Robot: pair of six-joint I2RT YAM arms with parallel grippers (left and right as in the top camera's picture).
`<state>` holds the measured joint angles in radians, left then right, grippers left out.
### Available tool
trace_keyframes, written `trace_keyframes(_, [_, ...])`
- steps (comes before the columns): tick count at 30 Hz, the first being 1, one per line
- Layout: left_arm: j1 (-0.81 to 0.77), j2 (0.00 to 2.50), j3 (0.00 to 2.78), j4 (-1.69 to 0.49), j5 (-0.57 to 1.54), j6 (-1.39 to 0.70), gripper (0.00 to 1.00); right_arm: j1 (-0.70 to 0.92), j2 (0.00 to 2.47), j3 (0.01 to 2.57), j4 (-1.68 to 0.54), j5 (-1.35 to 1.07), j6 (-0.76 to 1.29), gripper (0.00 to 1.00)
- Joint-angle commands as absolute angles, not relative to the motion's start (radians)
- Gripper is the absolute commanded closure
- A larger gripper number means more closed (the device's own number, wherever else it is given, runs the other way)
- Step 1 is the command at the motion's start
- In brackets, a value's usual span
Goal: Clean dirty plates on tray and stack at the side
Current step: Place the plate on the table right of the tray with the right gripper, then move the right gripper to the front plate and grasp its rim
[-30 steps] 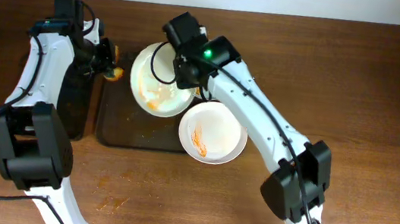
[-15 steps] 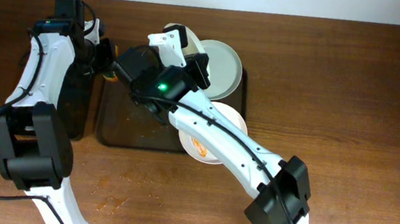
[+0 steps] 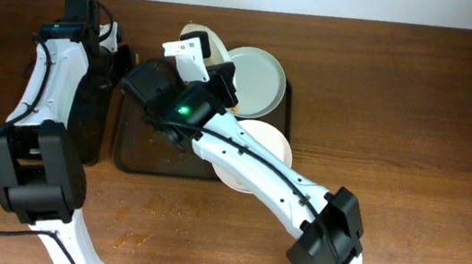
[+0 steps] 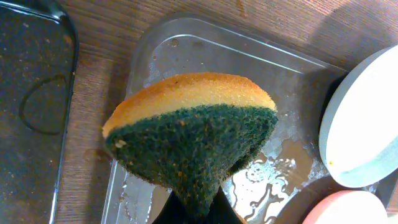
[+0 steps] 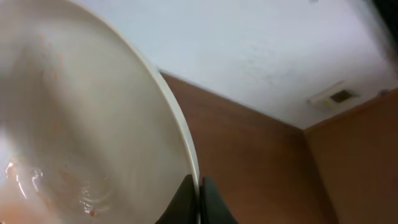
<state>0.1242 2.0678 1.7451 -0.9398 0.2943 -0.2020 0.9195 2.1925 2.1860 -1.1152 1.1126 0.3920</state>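
Note:
My right gripper [image 3: 198, 55] is shut on the rim of one white plate [image 3: 204, 40] and holds it tilted on edge above the middle of the brown tray's far edge. In the right wrist view the fingers [image 5: 199, 184] pinch the rim, and the plate's face [image 5: 74, 124] is wet with faint orange specks. A second plate [image 3: 256, 80] lies at the tray's far right. A third plate [image 3: 266, 145] lies at the near right, partly under my right arm. My left gripper [image 3: 122, 68] is shut on a yellow and green sponge [image 4: 193, 137] over the tray's wet left end [image 4: 205, 56].
A narrow black tray [image 3: 83, 127] lies left of the brown tray and shows in the left wrist view [image 4: 31, 93]. Orange smears [image 3: 132, 241] mark the table near the front. My right arm crosses the tray diagonally. A white wall edges the far side of the table.
My right arm has raised its plate and tipped it up on edge, uncovering the plate at the tray's far right. The left arm has stayed put.

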Motion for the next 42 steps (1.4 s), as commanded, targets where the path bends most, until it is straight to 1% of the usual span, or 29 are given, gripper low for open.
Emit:
trace_keyframes(1, [0.114, 2.065, 1.755, -0.941, 0.287, -0.186, 0.99, 0.843, 2.146, 2.199, -1.148, 0.876, 0.408, 0.96])
trace_keyframes(3, [0.110, 2.065, 1.755, -0.937, 0.287, -0.186, 0.99, 0.778, 2.121, 2.199, -1.166, 0.741, 0.408, 0.96])
trace_keyframes(5, [0.109, 2.065, 1.755, -0.937, 0.279, -0.186, 0.99, 0.676, 2.091, 2.199, -1.184, 0.574, 0.404, 0.96])
trace_keyframes(8, [0.109, 2.064, 1.755, -0.938, 0.253, -0.186, 0.99, 0.517, 2.060, 2.199, -1.217, 0.328, 0.321, 0.96])
trace_keyframes(9, [0.109, 2.065, 1.755, -0.937, 0.253, -0.185, 0.99, 0.426, 2.049, 2.199, -1.248, 0.213, 0.284, 0.96])
trace_keyframes(12, [0.099, 2.065, 1.755, -0.937, 0.236, -0.186, 0.99, 0.216, 2.048, 2.199, -1.322, 0.023, 0.258, 0.96])
trace_keyframes(17, [0.092, 2.065, 1.755, -0.935, 0.212, -0.186, 0.99, -0.072, 2.056, 2.124, -1.439, -0.030, 0.258, 0.96])
trace_keyframes(21, [0.091, 2.065, 1.755, -0.926, 0.212, -0.186, 0.99, -0.212, 2.056, 1.959, -1.391, -0.047, 0.258, 0.96])
trace_keyframes(25, [0.079, 2.065, 1.755, -0.914, 0.212, -0.186, 0.99, -0.249, 2.056, 1.767, -1.232, -0.089, 0.239, 0.96])
trace_keyframes(30, [0.079, 2.065, 1.755, -0.906, 0.212, -0.186, 0.99, -0.249, 2.056, 1.636, -1.095, -0.093, 0.239, 0.96])
trace_keyframes(31, [0.079, 2.065, 1.755, -0.906, 0.212, -0.186, 0.99, -0.249, 2.056, 1.624, -1.093, -0.093, 0.239, 0.92])
trace_keyframes(33, [0.079, 2.065, 1.755, -0.906, 0.212, -0.186, 0.99, -0.249, 2.056, 1.619, -1.126, -0.095, 0.239, 0.55])
trace_keyframes(36, [0.079, 2.065, 1.755, -0.906, 0.212, -0.186, 0.99, -0.249, 2.054, 1.656, -1.206, -0.103, 0.239, 0.56])
trace_keyframes(38, [0.079, 2.065, 1.755, -0.906, 0.212, -0.186, 0.99, -0.248, 2.047, 1.728, -1.293, -0.128, 0.218, 0.56])
trace_keyframes(41, [0.079, 2.065, 1.755, -0.906, 0.212, -0.186, 0.99, -0.221, 2.019, 1.829, -1.377, -0.287, 0.107, 0.55])
trace_keyframes(42, [0.079, 2.065, 1.755, -0.906, 0.212, -0.186, 0.99, -0.206, 2.009, 1.842, -1.381, -0.309, 0.108, 0.55])
